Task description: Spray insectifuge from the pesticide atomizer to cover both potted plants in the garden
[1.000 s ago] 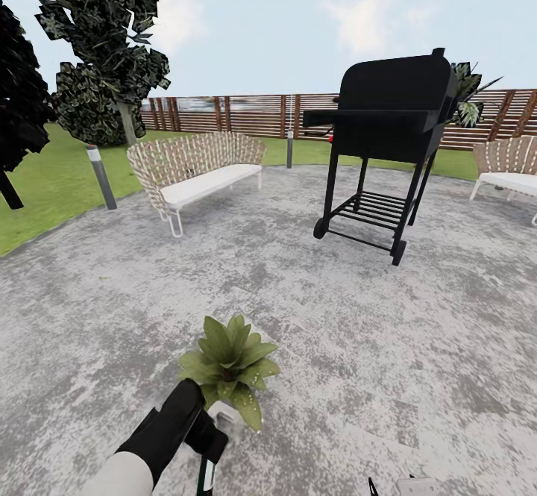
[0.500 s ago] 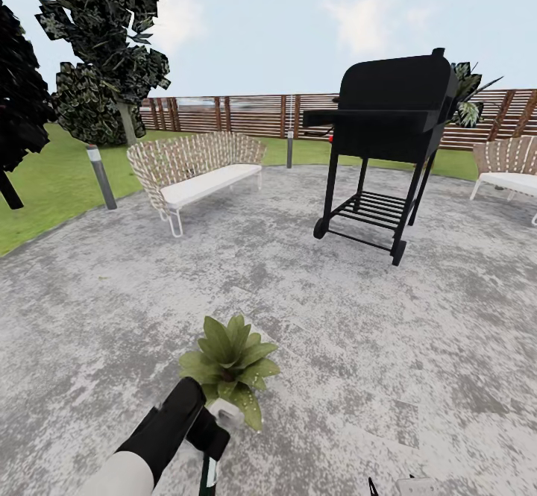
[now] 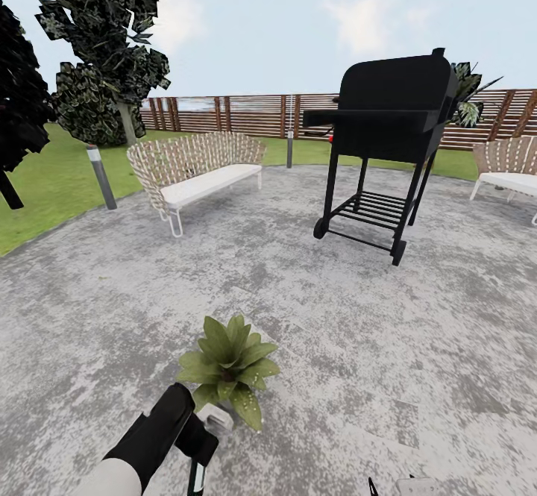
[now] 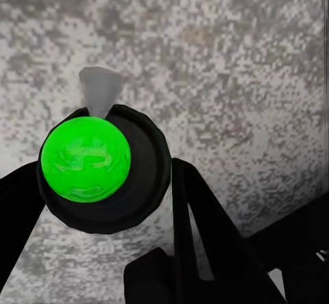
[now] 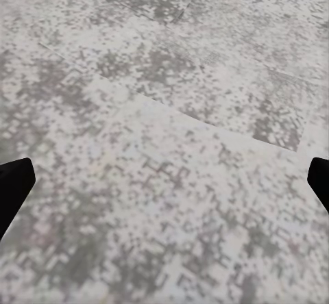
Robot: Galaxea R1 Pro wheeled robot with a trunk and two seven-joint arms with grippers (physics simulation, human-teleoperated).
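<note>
A potted plant [image 3: 229,368] sits on the stone patio [image 3: 418,347] at about 6 o'clock in the head view, its broad green leaves spread above a small grey pot. The left gripper [image 3: 195,444] hangs just beside it at about 7 o'clock, fingers clenched on the pesticide atomizer [image 3: 196,477], whose dark green and white body juts downward below the hand. In the left wrist view the atomizer [image 4: 103,167] shows end-on between the dark fingers [image 4: 205,229], a bright green round part inside a black ring, with a pale nozzle tip pointing at the paving. Whitish specks on the plant's lower leaves may be insectifuge; they are too fine to be sure.

The right gripper [image 5: 164,184] looks down on bare paving, its fingers spread wide and holding nothing.

A black grill [image 3: 391,123] stands at 1 o'clock, a wicker bench [image 3: 195,168] at 11 o'clock, and the slatted fence [image 3: 246,114] runs behind.

The step in hand appears to be spraying this plant. The next move likely calls for aiming the nozzle at the leaves, since it now points at the stone beside the pot.
</note>
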